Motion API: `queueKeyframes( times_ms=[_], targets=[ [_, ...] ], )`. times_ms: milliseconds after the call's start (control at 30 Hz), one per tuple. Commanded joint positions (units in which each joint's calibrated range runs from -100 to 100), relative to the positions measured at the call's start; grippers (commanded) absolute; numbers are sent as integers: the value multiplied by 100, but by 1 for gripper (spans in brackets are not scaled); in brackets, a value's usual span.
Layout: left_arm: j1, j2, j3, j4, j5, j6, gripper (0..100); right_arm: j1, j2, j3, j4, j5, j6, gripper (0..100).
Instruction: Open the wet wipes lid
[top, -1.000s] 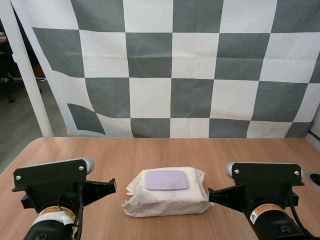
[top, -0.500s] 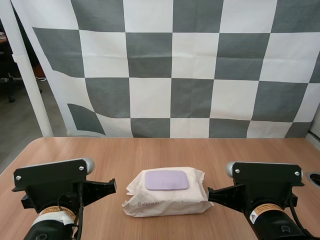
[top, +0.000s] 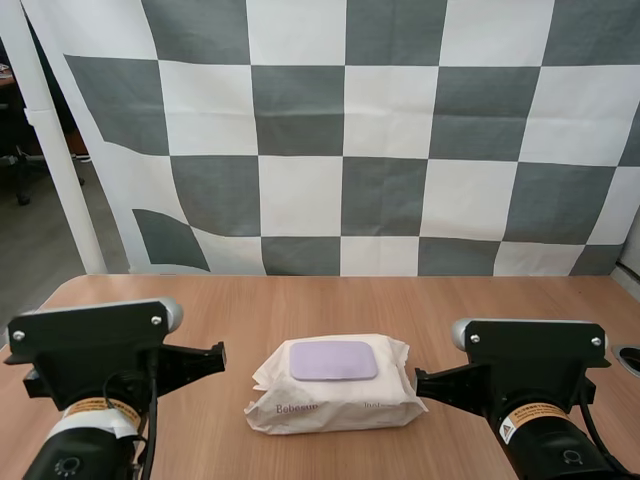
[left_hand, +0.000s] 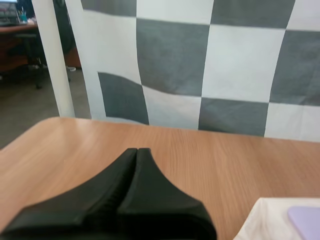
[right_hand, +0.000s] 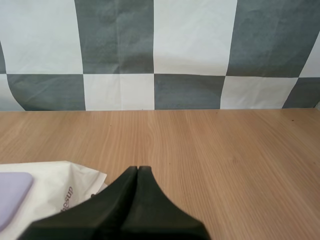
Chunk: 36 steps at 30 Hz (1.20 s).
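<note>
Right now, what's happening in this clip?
Nothing is being handled yet. A pack of wet wipes lies on the table, its purple lid closed flat. The left gripper and the right gripper, both shut on nothing, sit one at each side of the pack.

In the left wrist view the pack (left_hand: 265, 220) lies just right of the left tool (left_hand: 136, 150) and is cut by the frame edge, so one corner and a sliver of lid (left_hand: 306, 220) show. In the right wrist view the right tool (right_hand: 137, 168) covers the pack's near corner and part of the print (right_hand: 68, 194); left of it the pack runs out of frame. From above, the right tool's tip overlaps the pack's end, and whether they touch is unclear. The small print (top: 375, 404) beside that tip is unreadable. The left arm (top: 85, 440) and right arm (top: 545, 440) are cut off.
</note>
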Motion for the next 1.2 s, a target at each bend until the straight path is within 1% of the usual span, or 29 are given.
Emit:
queueKeyframes(
  times_ms=[0,167,267,367,433,467,533,600,700,767,833,933,1033,1100,1167],
  targets=[
    [-2,0,-628,1,337,7,0,0,0,-357,-10,-16,-6,0],
    [-2,0,-1371,1,615,7,0,0,0,-1233,-35,57,-6,0],
    [-2,0,-1580,1,587,7,0,0,0,-1599,-35,54,-6,0],
    [-2,0,-1630,-12,163,7,0,0,0,-1740,-35,-233,-6,0],
    [-2,0,-1630,-12,18,7,0,0,0,-1744,-35,-629,-6,0],
    [-2,0,-1630,-12,-55,18,0,0,0,-1773,-35,-620,-6,0],
    [-2,0,-1642,-12,127,223,0,0,0,-1883,-138,-251,-52,0],
    [-2,0,-1701,-32,762,755,0,0,0,-2037,-133,325,-432,0],
    [-7,137,-1823,-412,1585,1692,0,8,0,-2381,127,1123,-1429,0],
    [-7,435,-1946,-743,1890,2250,0,28,47,-2638,545,1701,-2098,0],
    [-7,801,-2100,-1022,2102,2625,0,54,241,-2957,1016,2409,-2725,0],
    [-7,1471,-2386,-1494,2523,3061,0,54,648,-3369,1305,3391,-3221,0],
    [-7,2060,-2574,-2024,3060,3749,0,54,1099,-3733,1314,4330,-3668,0],
    [-7,2334,-2602,-2397,3331,4276,0,54,1404,-3904,1238,4886,-3793,0],
    [-7,2561,-2602,-2674,3537,4564,0,54,1679,-4038,1207,5168,-3815,0]
  ],
)
